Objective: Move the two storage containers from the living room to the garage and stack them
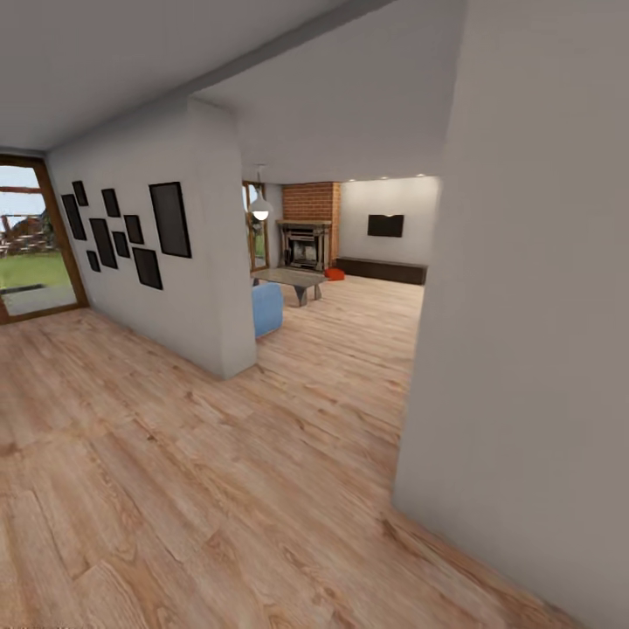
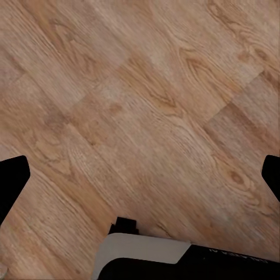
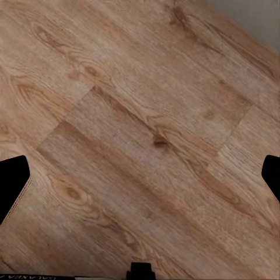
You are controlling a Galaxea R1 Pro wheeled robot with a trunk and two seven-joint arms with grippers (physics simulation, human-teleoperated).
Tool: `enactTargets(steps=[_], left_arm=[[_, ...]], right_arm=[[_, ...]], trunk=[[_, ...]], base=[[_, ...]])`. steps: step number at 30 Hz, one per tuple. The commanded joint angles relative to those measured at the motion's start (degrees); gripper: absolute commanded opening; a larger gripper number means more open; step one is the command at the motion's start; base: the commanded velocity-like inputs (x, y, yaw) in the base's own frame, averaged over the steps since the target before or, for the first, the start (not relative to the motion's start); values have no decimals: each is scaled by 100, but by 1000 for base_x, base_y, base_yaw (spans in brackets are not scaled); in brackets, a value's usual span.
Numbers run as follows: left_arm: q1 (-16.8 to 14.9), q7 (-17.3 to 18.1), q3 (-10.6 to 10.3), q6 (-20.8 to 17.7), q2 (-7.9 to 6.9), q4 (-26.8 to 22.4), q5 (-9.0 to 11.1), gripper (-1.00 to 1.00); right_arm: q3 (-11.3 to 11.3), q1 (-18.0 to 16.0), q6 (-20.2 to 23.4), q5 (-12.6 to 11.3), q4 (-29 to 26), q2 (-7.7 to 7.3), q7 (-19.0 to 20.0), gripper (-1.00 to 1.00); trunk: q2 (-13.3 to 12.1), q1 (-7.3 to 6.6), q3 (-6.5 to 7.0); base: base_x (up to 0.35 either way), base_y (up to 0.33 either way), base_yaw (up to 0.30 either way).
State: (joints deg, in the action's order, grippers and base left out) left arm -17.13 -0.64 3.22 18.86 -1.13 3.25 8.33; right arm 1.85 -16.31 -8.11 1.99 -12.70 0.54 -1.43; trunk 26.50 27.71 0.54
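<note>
Showing one orange-red container, nine frames

I see even, bright light; daylight enters at the door, ceiling spots glow over the TV wall. Head view bends at edges. Wrist views slightly soft.

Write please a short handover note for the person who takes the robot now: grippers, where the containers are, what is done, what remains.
Left gripper: open, empty, over wood plank floor.
Right gripper: open, empty, over the same kind of floor.
Containers: one orange-red shape lies far ahead on the living room floor beside the brick fireplace; too small to confirm, and a second one cannot be made out.
Done: nothing carried so far.
Left: drive past the wall corner into the living room, pick up both containers, take them to the garage, stack them.
</note>
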Motion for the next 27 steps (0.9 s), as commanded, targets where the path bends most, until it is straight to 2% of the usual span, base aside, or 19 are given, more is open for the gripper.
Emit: enactTargets(steps=[1, 14, 27], left_arm=[[-9, 3, 30, 38, 2, 26, 2, 100], [-9, 3, 30, 38, 9, 26, 2, 100], [-9, 3, 30, 38, 12, 26, 2, 100]], right_arm=[[17, 0, -15, 21, 4, -2, -15, 100], [15, -3, -11, 21, 4, -2, -15, 100], [17, 1, -11, 21, 4, -3, -15, 100]], trunk=[[3, 5, -1], [3, 5, -1], [3, 5, -1]], base=[[323, 0, 290], [324, 0, 277], [324, 0, 18]])
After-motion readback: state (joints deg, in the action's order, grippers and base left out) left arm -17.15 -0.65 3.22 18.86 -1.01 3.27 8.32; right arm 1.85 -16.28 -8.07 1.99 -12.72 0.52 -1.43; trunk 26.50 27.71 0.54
